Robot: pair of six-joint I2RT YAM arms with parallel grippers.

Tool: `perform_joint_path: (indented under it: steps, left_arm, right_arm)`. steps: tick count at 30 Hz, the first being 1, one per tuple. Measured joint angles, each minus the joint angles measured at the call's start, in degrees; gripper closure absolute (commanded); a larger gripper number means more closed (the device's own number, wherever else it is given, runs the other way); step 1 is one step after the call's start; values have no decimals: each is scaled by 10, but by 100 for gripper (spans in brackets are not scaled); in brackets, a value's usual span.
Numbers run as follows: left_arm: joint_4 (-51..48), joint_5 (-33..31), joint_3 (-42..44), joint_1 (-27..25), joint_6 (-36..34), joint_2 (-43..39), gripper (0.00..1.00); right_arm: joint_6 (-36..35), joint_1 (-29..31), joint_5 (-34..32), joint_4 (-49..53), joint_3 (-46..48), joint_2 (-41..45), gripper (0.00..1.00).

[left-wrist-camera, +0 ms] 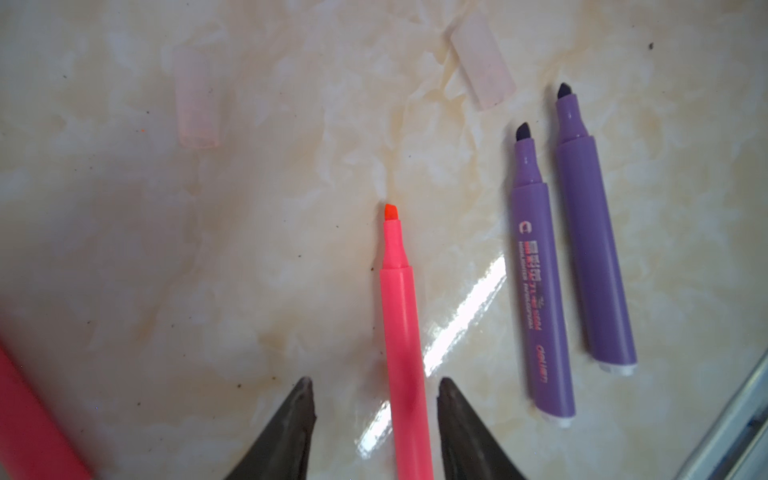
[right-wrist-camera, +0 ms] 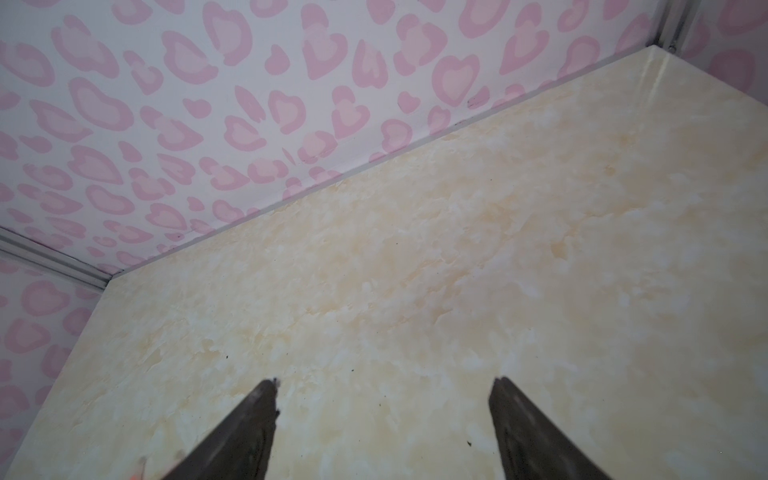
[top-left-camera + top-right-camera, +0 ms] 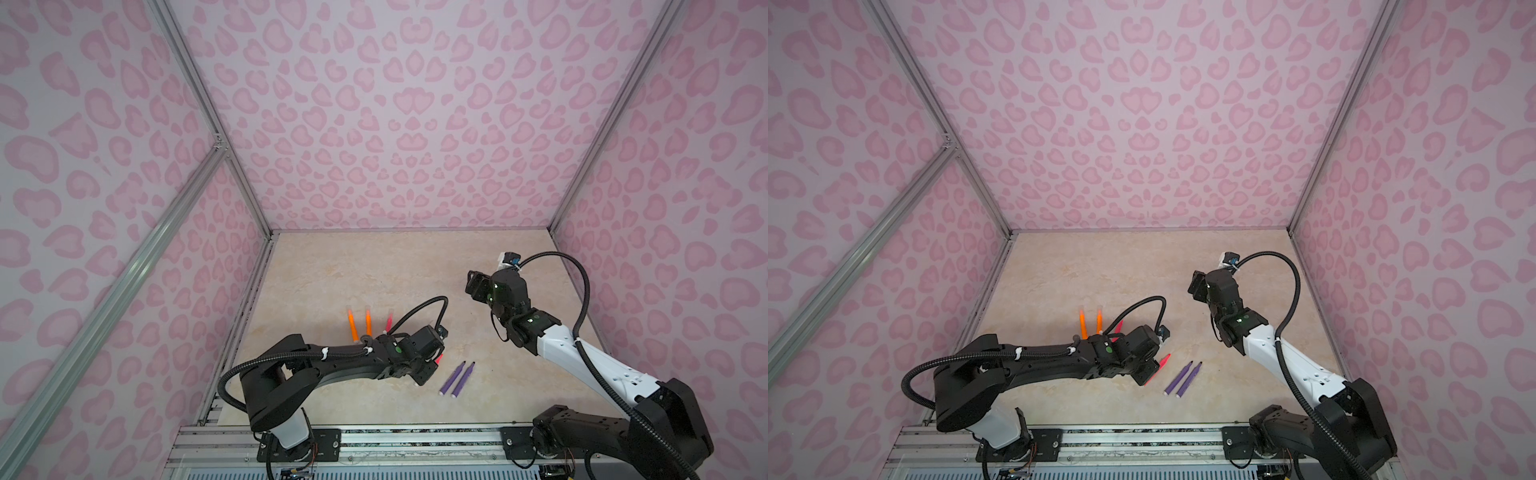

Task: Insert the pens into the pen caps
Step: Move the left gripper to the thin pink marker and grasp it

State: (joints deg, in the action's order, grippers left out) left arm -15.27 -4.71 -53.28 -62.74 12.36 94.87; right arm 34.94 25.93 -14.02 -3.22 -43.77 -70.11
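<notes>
Purple pens (image 1: 540, 291) (image 1: 594, 257), orange pens (image 3: 353, 325) (image 3: 368, 322), pink pens (image 1: 405, 353) (image 1: 29, 415), clear caps (image 1: 197, 104) (image 1: 482, 62): two each; left fingers (image 1: 286, 432) apart astride one pink, right fingers (image 2: 237, 432) apart.

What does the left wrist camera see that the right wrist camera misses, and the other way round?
Only the left wrist view: a pink pen lying between the open jaws of the left gripper, part of a second pink pen, two purple pens and two clear pen caps.
Only the right wrist view: the heart-patterned wall and the right gripper, open with nothing between.
Both: the beige marbled table and dark fingertips.
</notes>
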Motion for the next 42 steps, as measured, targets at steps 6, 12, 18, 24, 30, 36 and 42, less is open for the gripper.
perform_joint_path:
  steps: [6,12,18,24,30,36,42]
  left_arm:
    - [-11,-7,-12,-3,-2,13,47]
    - [-21,-5,-28,-12,-6,39,45]
    - [-28,2,-40,-14,-10,55,46]
    - [-36,2,-53,-14,-10,73,48]
    - [-45,2,-63,-14,-10,84,55]
    - [-43,1,-83,-14,-9,103,71]
    - [-39,2,-82,-14,-8,100,97]
  right_arm:
    - [0,-5,2,0,2,0,19]
    - [0,-5,6,-3,11,8,19]
    - [0,-5,11,-3,21,23,19]
    - [3,-6,23,-3,23,40,19]
    - [5,-6,29,-1,28,62,18]
    - [5,-6,32,0,29,71,18]
    - [5,-6,31,0,27,70,18]
